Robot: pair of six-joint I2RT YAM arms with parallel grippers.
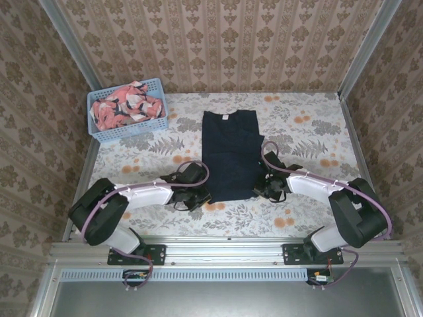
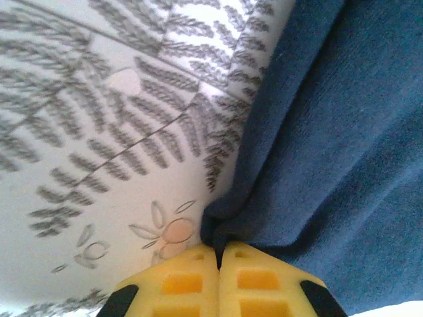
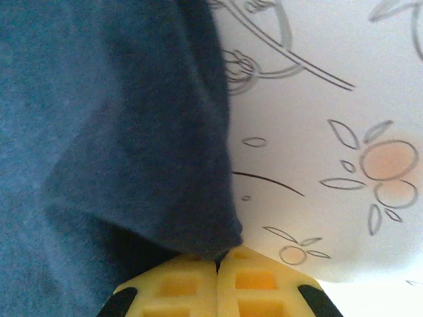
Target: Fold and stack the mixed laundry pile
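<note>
Left gripper (image 2: 218, 256): clenched on near-left corner of plain dark navy cloth garment (image 1: 228, 152).
Right gripper (image 3: 217, 259): clenched on its near-right corner.

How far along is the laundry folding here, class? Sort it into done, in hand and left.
Done: the navy T-shirt lies flat, sleeves seemingly folded in. In hand: the left hand and right hand are each shut on a near corner of it. Left: folding it shorter, then folding the coral printed garment heaped in the light blue basket, and stacking both.
</note>
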